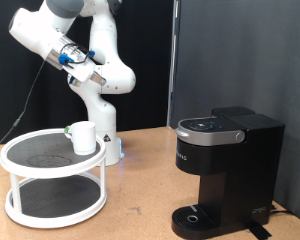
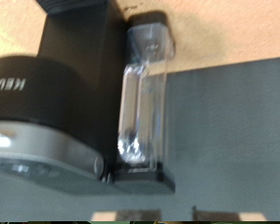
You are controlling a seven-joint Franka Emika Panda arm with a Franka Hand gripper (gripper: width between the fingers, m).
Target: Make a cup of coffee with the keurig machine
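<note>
The black keurig machine (image 1: 226,172) stands at the exterior view's right with its lid down and its round drip base bare. The white cup (image 1: 83,137) stands upright on the top tier of a white round two-tier rack (image 1: 30,170) at the exterior view's left. My gripper (image 1: 87,72) is high in the air above the cup and the rack, well to the left of the machine, and touches nothing. The wrist view looks down on the machine (image 2: 56,103) and its clear water tank (image 2: 145,103). Both fingertips show at the bottom edge there, and nothing shows between them.
The robot's white base (image 1: 108,140) stands just behind the rack. The wooden table (image 1: 140,200) lies between the rack and the machine. A black curtain hangs behind. A dark cable (image 1: 2,125) hangs at the exterior view's left.
</note>
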